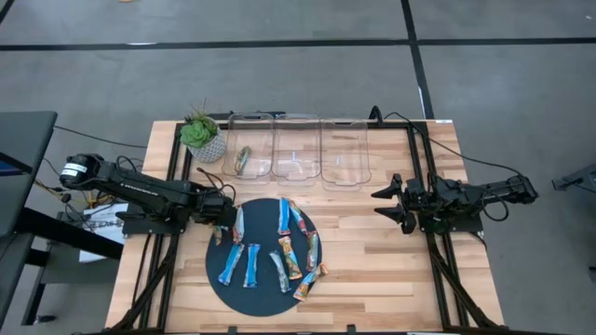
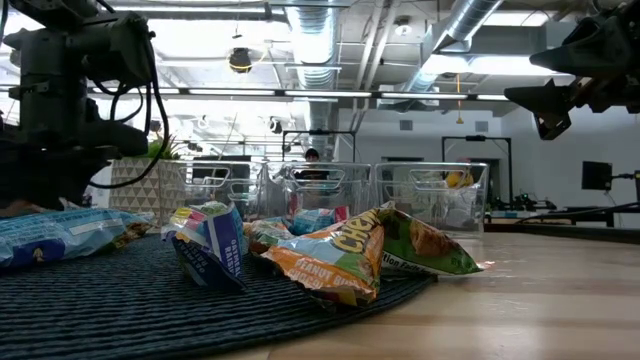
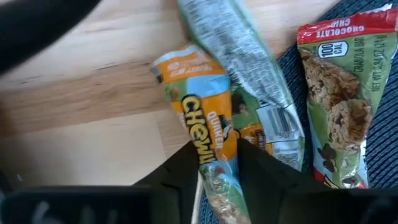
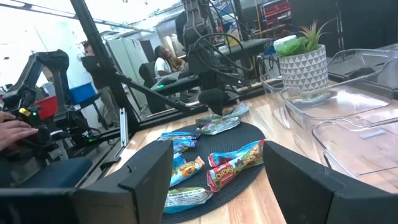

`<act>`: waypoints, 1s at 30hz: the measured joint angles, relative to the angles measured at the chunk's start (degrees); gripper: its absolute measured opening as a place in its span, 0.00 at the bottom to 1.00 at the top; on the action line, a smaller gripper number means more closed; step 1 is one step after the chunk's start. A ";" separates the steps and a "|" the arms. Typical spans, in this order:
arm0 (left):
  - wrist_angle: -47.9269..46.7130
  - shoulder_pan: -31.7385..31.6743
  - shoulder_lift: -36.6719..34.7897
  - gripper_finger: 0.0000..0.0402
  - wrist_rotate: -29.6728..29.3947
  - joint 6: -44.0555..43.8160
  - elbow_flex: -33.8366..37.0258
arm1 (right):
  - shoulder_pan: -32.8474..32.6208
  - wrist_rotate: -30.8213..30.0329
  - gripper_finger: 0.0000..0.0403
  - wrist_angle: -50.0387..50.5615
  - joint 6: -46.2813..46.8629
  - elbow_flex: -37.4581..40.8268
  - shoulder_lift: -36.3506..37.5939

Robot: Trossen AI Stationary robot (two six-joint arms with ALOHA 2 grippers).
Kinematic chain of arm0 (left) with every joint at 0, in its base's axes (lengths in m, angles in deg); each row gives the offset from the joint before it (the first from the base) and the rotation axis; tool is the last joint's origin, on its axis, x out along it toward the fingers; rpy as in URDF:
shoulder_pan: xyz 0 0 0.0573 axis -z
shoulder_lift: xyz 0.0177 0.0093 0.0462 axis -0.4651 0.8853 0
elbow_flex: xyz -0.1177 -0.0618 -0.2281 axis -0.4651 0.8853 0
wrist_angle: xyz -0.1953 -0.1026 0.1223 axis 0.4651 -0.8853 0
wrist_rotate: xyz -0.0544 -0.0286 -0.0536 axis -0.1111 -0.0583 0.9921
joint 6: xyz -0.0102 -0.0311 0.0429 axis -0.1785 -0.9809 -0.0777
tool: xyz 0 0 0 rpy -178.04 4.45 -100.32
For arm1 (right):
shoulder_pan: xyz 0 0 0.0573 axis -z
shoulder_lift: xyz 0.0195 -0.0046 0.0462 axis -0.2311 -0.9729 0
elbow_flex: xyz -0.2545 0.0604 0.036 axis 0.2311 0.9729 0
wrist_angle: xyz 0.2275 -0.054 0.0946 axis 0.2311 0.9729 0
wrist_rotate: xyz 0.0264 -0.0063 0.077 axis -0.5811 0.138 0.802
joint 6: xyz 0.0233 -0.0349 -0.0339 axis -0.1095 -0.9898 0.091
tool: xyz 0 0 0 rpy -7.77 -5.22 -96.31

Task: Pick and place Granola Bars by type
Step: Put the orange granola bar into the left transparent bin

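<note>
Orange-wrapped granola bar (image 3: 208, 149) sits right at the left wrist camera, pinched between the left gripper (image 1: 226, 226) fingers at the left edge of the dark round mat (image 1: 264, 290), arm stretched low across the table. Other bars (image 1: 291, 247) lie scattered on the mat; one lies in the leftmost clear bin (image 1: 248, 147). Right gripper (image 1: 391, 203) hovers spread wide, well apart. The held bar's near end is cut off.
</note>
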 joint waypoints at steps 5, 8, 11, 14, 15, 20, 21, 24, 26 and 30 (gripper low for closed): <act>0.00 0.00 0.00 0.15 -0.31 1.80 0.02 | -0.01 0.00 0.60 0.00 -0.02 -0.02 0.01; 0.00 0.00 0.00 0.11 -0.22 3.66 0.02 | 0.00 0.00 0.60 0.00 -0.01 -0.02 0.01; 0.02 0.00 -0.31 0.09 -0.14 4.99 0.02 | -0.01 0.00 0.60 0.00 -0.02 -0.01 0.01; -0.12 0.00 -1.38 0.09 0.27 6.47 -0.34 | -0.02 0.00 0.60 0.00 -0.02 -0.02 0.01; -0.11 0.00 -1.92 0.09 0.32 7.04 -0.70 | -0.01 0.00 0.60 0.00 -0.02 -0.01 0.01; 0.09 0.00 -6.03 0.10 -1.18 8.52 -2.80 | -0.01 0.00 0.60 0.00 0.01 -0.01 0.01; 0.09 0.00 -7.07 0.10 -1.92 8.52 -3.34 | -0.01 0.00 0.60 0.00 -0.02 0.01 -0.01; 1.13 0.00 -10.29 0.10 -4.09 8.55 -4.51 | 0.01 0.00 0.60 0.00 -0.02 0.00 0.01; 3.39 0.00 -12.49 0.10 -5.68 8.49 -4.83 | -0.01 0.00 0.60 0.00 0.01 -0.01 0.01; 10.57 0.00 -16.52 0.10 -9.67 8.39 -4.88 | -0.01 0.00 0.60 0.00 -0.01 0.00 0.01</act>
